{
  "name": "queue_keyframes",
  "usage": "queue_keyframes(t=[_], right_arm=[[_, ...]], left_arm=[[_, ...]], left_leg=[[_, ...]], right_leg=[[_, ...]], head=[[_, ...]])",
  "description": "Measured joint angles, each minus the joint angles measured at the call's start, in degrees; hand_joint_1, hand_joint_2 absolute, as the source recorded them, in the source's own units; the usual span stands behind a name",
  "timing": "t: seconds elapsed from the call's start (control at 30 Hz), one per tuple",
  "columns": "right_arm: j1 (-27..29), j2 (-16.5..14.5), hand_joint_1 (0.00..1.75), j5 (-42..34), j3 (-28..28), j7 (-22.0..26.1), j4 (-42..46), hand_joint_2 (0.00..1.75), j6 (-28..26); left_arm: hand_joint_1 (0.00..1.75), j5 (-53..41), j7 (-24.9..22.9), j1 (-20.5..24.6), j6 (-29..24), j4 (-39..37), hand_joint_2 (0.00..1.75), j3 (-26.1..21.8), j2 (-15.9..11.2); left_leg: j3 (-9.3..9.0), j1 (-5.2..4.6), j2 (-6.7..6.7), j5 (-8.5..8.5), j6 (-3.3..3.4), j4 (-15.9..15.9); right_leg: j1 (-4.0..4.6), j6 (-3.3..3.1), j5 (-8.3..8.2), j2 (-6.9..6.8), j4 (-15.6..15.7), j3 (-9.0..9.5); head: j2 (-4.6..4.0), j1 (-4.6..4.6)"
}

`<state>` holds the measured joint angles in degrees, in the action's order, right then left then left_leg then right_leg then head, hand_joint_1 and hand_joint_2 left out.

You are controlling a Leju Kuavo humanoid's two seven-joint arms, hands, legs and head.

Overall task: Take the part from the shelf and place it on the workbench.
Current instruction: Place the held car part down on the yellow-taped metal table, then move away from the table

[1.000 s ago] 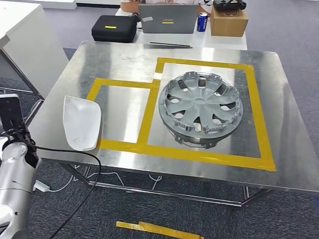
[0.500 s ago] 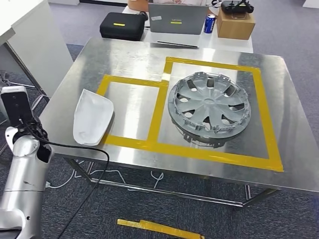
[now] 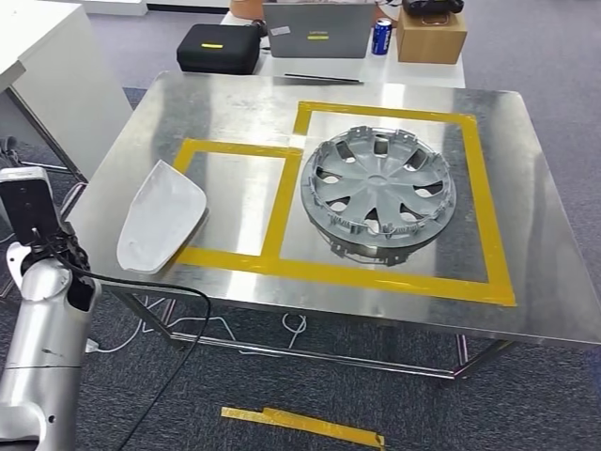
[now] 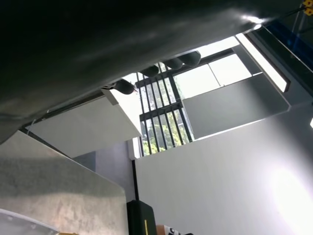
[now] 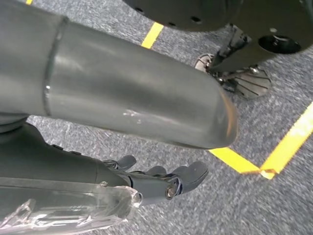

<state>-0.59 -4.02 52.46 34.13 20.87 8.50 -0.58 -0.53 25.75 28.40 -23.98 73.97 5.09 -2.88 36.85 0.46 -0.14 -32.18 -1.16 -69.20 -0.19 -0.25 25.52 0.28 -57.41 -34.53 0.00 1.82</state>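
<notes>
The white shell-shaped part point(image 3: 161, 218) lies tilted at the left edge of the steel workbench point(image 3: 234, 103), its right rim over the left strip of the small yellow-taped square. My left arm reaches up beside it from the lower left. In the left wrist view my left hand's dark fingertips point(image 4: 173, 63) show against the window. My right hand point(image 5: 162, 178) hangs above the carpet, fingers stretched out, holding nothing.
A grey hubcap point(image 3: 377, 193) fills the larger taped square on the right. Behind the bench stand a black case point(image 3: 218, 49), a laptop point(image 3: 317, 30), a blue can point(image 3: 382, 36) and a cardboard box point(image 3: 431, 36). A white cabinet point(image 3: 50, 75) stands at the left.
The whole picture has shifted with the camera. The white part has turned and tilted, its far end now pointing more towards the yellow square.
</notes>
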Motion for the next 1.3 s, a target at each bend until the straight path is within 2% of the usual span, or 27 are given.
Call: queue_keyframes(t=[0.07,0.1,0.2,0.23,0.27,0.3,0.37,0.4,0.43,0.47,0.5,0.57,0.6,0.63,0.67,0.73,0.77,0.83,0.87,0.9,0.93,1.0,1.03,1.1,1.17,1.2,1.3], right_arm=[[-0.1,-0.2,0.00,0.0,0.0,-0.1,0.0,0.00,0.0],[-0.1,-0.2,0.00,-0.1,0.0,-0.2,0.0,0.00,0.0],[-0.2,-0.5,0.00,-0.4,0.0,-0.6,0.0,0.00,-0.5],[-0.2,-0.7,0.00,-0.7,0.0,-0.9,0.0,0.00,-1.0],[-0.1,-1.1,0.00,-1.0,0.0,-1.2,0.0,0.00,-1.7],[-0.1,-1.5,0.00,-1.3,0.1,-1.5,0.0,0.00,-2.4],[-0.2,-2.3,0.00,-1.8,0.1,-2.0,0.1,0.00,-3.6],[-0.2,-2.6,0.00,-2.1,0.2,-2.1,0.1,0.00,-4.1],[-0.2,-3.0,0.00,-2.4,0.3,-2.1,0.1,0.00,-4.4],[-0.3,-3.3,0.00,-2.6,0.5,-2.2,0.1,0.00,-4.6],[-0.3,-3.6,0.00,-2.7,0.6,-2.2,0.2,0.00,-4.7],[-0.6,-3.9,0.00,-3.0,0.8,-2.2,0.4,0.00,-4.9],[-0.8,-4.1,0.00,-3.1,0.9,-2.2,0.4,0.00,-5.0],[-0.8,-4.2,0.00,-3.2,0.9,-2.2,0.5,0.00,-5.0],[-0.8,-4.3,0.00,-3.2,1.0,-2.2,0.5,0.00,-5.0],[-0.6,-4.6,0.00,-3.2,1.1,-2.2,0.5,0.00,-5.1],[-0.5,-4.6,0.00,-3.3,1.2,-2.3,0.5,0.00,-5.1],[-0.4,-4.8,0.00,-3.4,1.4,-2.3,0.6,0.00,-5.1],[-0.4,-4.8,0.00,-3.5,1.5,-2.3,0.6,0.00,-5.1],[-0.4,-4.9,0.00,-3.6,1.5,-2.3,0.6,0.00,-5.1],[-0.4,-5.0,0.00,-3.7,1.6,-2.3,0.7,0.00,-5.1],[-0.4,-5.1,0.00,-3.8,1.7,-2.4,0.7,0.00,-5.2],[-0.4,-5.2,0.00,-3.8,1.7,-2.4,0.7,0.00,-5.2],[-0.4,-5.5,0.00,-3.8,1.8,-2.6,0.8,0.00,-5.4],[-0.3,-5.8,0.00,-3.8,1.8,-2.7,0.9,0.00,-5.6],[-0.3,-5.9,0.00,-3.8,1.8,-2.7,1.0,0.00,-5.6],[-0.3,-5.9,0.00,-3.8,1.8,-2.8,1.0,0.00,-5.6]], left_arm=[[0.00,-0.3,0.0,-0.1,0.2,1.0,0.00,0.9,0.3],[0.00,-0.8,0.1,-0.2,0.1,1.7,0.00,1.5,0.5],[0.00,-3.1,0.7,-1.7,-1.3,4.0,0.00,3.9,1.2],[0.00,-3.9,1.0,-2.3,-1.9,4.7,0.00,4.8,1.5],[0.00,-4.5,1.3,-3.0,-2.3,5.6,0.00,5.7,1.8],[0.00,-4.9,1.6,-3.7,-2.5,6.5,0.00,6.7,2.1],[0.00,-5.8,2.6,-6.0,-2.5,8.6,0.00,8.8,2.9],[0.00,-6.3,3.3,-7.7,-2.5,9.6,0.00,10.2,3.5],[0.00,-7.0,3.9,-9.6,-2.9,10.6,0.00,11.9,4.2],[0.00,-7.7,4.4,-11.5,-3.5,11.5,0.00,13.9,4.8],[0.00,-8.2,4.8,-13.1,-4.3,12.2,0.00,15.9,5.3],[0.00,-8.6,5.2,-15.1,-5.5,13.4,0.00,19.3,5.9],[0.00,-8.6,5.3,-15.7,-5.9,13.9,0.00,20.6,5.9],[0.00,-8.6,5.3,-16.2,-6.2,14.4,0.00,21.6,6.0],[0.00,-8.6,5.3,-16.7,-6.4,14.8,0.00,22.5,6.0],[0.00,-8.7,5.4,-17.9,-6.6,15.4,0.00,24.0,6.0],[0.00,-8.7,5.5,-18.5,-6.6,15.7,0.00,24.6,6.0],[0.00,-8.9,5.7,-19.5,-6.7,16.4,0.00,25.4,5.8],[0.00,-9.1,5.8,-19.9,-6.8,16.6,0.00,25.8,5.7],[0.00,-9.3,5.9,-20.3,-6.9,16.7,0.00,26.1,5.6],[0.00,-9.5,6.0,-20.6,-7.0,16.8,0.00,26.5,5.6],[0.00,-9.9,6.1,-21.2,-7.2,17.0,0.00,27.0,5.4],[0.00,-10.0,6.1,-21.5,-7.2,17.1,0.00,27.2,5.3],[0.00,-10.2,6.2,-22.0,-7.3,17.4,0.00,27.7,5.1],[0.00,-10.5,6.5,-22.4,-7.4,17.8,0.00,28.3,5.0],[0.00,-10.6,6.7,-22.6,-7.4,17.9,0.00,28.6,4.8],[0.00,-10.8,7.0,-23.2,-7.5,18.0,0.00,29.0,4.6]], left_leg=[[-4.40,-0.07,-0.02,2.41,0.42,7.5],[-5.67,-0.14,-0.04,2.99,0.72,9.9],[-5.73,-0.44,-0.04,3.67,1.82,11.1],[-5.51,-0.43,0.04,4.07,2.23,11.2],[-5.20,-0.38,0.14,4.52,2.68,11.4],[-4.76,-0.31,0.24,5.01,3.07,11.5],[-3.67,-0.43,0.33,5.89,3.55,11.4],[-3.07,-0.54,0.36,6.34,3.63,11.4],[-2.48,-0.65,0.37,6.76,3.66,11.4],[-1.90,-0.75,0.37,7.19,3.65,11.4],[-1.34,-0.82,0.34,7.63,3.57,11.4],[-0.40,-0.97,0.27,8.47,3.24,11.3],[-0.11,-1.05,0.28,8.92,2.97,11.3],[0.08,-1.08,0.31,9.38,2.69,11.3],[0.22,-1.07,0.33,9.84,2.39,11.4],[0.50,-0.89,0.28,10.20,1.77,11.4],[0.85,-0.79,0.22,8.97,1.42,10.8],[2.07,-0.57,0.15,3.64,0.77,6.6],[2.76,-0.50,0.15,0.58,0.53,3.2],[3.22,-0.45,0.15,-1.50,0.38,-0.3],[3.35,-0.44,0.15,-2.47,0.30,-2.9],[2.16,-0.44,0.15,-1.53,0.29,-4.3],[0.58,-0.44,0.15,-0.20,0.36,-2.7],[-4.69,-0.47,0.14,1.84,0.66,3.7],[-9.58,-0.62,0.08,1.70,1.20,10.9],[-10.66,-0.75,0.04,1.32,1.50,12.9],[-10.60,-1.00,-0.02,1.31,1.95,13.8]], right_leg=[[0.13,0.41,-0.30,0.00,-0.4,-0.60],[0.21,0.71,-0.50,-0.01,-0.6,-0.88],[0.11,1.85,-1.25,-0.03,-0.6,-1.38],[0.01,2.20,-0.93,-0.02,-0.9,-1.72],[-0.05,2.50,0.22,-0.01,-1.9,-2.28],[-0.12,2.73,2.26,-0.01,-4.0,-3.18],[-0.28,3.12,7.55,-0.04,-11.1,-5.37],[-0.35,3.26,9.33,-0.05,-14.4,-5.99],[-0.38,3.33,10.00,-0.05,-16.1,-5.86],[-0.40,3.33,9.57,-0.06,-15.8,-4.71],[-0.40,3.22,8.40,-0.06,-13.3,-2.50],[-0.32,2.84,6.49,-0.03,-5.0,3.64],[-0.22,2.60,6.09,0.03,-1.7,5.95],[-0.09,2.40,6.06,0.10,0.4,7.21],[0.08,2.17,6.03,0.14,1.3,7.47],[0.14,1.37,5.11,0.02,1.5,6.64],[0.10,0.84,4.50,-0.11,1.6,6.27],[0.02,0.02,3.14,-0.35,1.7,5.23],[0.06,-0.16,2.52,-0.37,1.7,4.50],[0.10,-0.21,1.91,-0.42,1.6,3.66],[0.13,-0.19,1.38,-0.46,1.5,2.85],[0.14,-0.08,0.49,-0.53,1.3,1.36],[0.14,0.03,0.08,-0.53,1.2,0.69],[0.19,0.38,-0.77,-0.51,0.9,-0.57],[0.27,0.91,-1.81,-0.52,0.7,-1.45],[0.27,1.18,-2.35,-0.56,0.7,-1.74],[0.10,1.55,-3.30,-0.63,0.9,-2.07]], head=[[0.00,0.02],[0.00,0.05],[0.00,0.09],[0.00,0.10],[0.00,0.17],[0.00,0.24],[0.00,0.35],[0.00,0.33],[0.00,0.33],[0.00,0.34],[0.00,0.34],[0.00,0.36],[0.00,0.27],[0.00,0.24],[0.00,0.19],[0.00,0.22],[0.00,0.10],[0.00,-0.16],[0.00,-0.32],[0.00,-0.35],[0.00,-0.34],[0.00,-0.36],[0.00,-0.37],[0.00,-0.39],[0.00,-0.36],[0.00,-0.35],[0.00,-0.36]])
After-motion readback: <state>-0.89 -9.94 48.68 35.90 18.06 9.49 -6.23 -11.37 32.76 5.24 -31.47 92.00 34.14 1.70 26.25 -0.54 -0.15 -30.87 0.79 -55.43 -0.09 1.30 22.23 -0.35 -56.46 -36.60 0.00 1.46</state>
